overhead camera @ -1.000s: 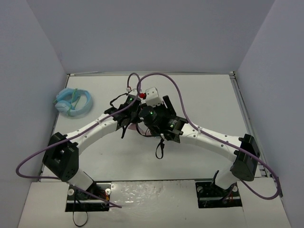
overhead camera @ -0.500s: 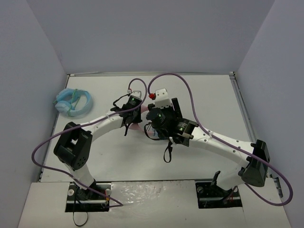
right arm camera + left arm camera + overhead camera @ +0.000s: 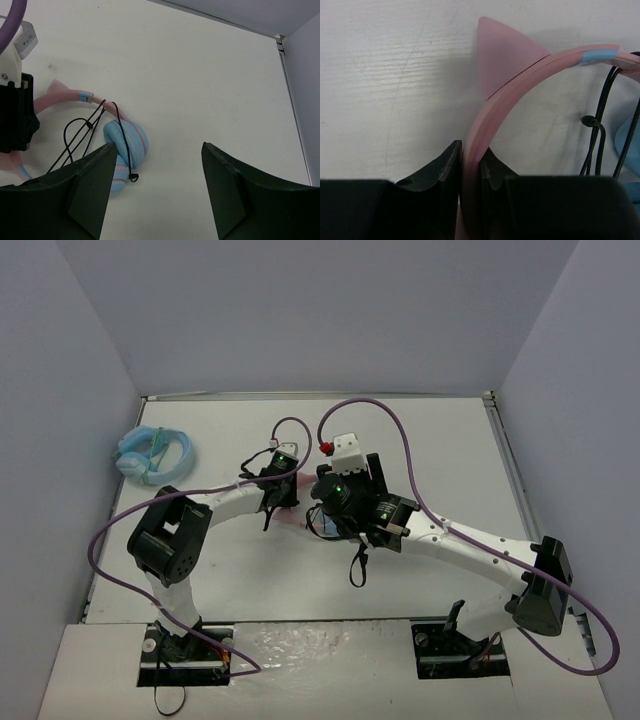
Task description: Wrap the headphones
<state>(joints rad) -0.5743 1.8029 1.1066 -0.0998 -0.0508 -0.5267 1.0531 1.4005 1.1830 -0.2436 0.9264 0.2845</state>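
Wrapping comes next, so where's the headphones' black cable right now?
In the left half of the right wrist view, the black cable loops across the pink headband and over the blue ear cup, near the left gripper.

Headphones [image 3: 131,140]: pink headband, one pointed cat ear showing, round light blue cup, thin black cable looped loosely across band. Lying flat, mid-scene. Headband pinched in my left pincer [image 3: 471,162].

The left arm [image 3: 235,502] and right arm [image 3: 480,545] are showing white links and black joints; green lights [image 3: 338,490] are glowing, purple cables [image 3: 365,401] are looping alongside, and the right gripper [image 3: 158,145] is baring matte black fingers [image 3: 90,185].
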